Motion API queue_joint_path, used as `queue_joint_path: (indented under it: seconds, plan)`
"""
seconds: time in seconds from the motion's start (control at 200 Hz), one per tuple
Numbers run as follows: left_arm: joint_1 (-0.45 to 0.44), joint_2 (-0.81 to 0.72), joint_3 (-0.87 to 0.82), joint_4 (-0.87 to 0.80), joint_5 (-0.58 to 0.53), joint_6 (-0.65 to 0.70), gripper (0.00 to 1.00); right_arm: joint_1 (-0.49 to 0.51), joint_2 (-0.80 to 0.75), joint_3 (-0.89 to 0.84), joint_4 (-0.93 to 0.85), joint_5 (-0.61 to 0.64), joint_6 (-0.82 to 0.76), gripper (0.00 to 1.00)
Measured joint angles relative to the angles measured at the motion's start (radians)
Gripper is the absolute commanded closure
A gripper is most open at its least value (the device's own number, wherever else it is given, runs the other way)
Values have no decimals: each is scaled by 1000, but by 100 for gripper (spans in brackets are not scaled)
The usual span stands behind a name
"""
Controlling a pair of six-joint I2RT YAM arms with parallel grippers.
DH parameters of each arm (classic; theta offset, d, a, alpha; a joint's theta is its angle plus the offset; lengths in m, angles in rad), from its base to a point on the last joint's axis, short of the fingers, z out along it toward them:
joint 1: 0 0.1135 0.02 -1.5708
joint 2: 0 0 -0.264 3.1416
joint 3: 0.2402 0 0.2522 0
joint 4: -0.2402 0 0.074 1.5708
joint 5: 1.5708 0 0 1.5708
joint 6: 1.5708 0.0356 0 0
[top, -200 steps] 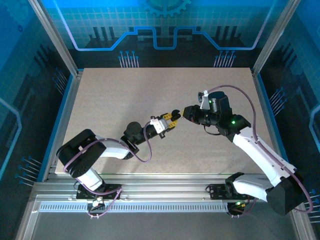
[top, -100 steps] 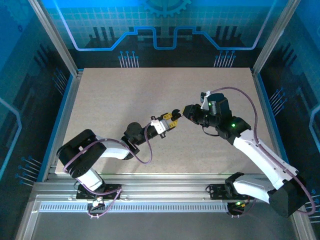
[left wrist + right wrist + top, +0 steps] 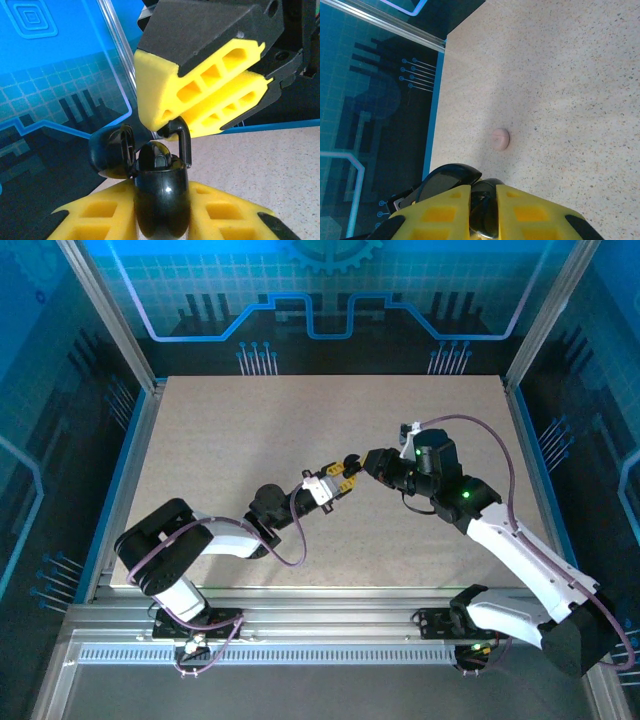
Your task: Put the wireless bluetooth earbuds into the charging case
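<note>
Earbud (image 3: 184,142) over the open case (image 3: 160,202).
Left gripper (image 3: 345,468) pinched the case, right gripper (image 3: 369,462) the earbud; it wanted lowering straight.

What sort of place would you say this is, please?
Probably a robot lab cell: a speckled table framed by aluminium posts, blue circuit-print panels around it, two arms bolted at its near edge.

Counted 1 black case (image 3: 159,200), 1 black earbud (image 3: 182,142) just above the black case, 1 pink round case (image 3: 500,139), and 2 grippers: left gripper (image 3: 346,469), right gripper (image 3: 369,462).
</note>
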Motion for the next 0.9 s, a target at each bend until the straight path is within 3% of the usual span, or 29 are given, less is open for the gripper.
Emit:
queue_joint_path:
  seconds: [0.9]
  plan:
    - [-13, 23, 5, 1, -5, 5, 74, 17, -2, 0, 20, 26, 0, 81]
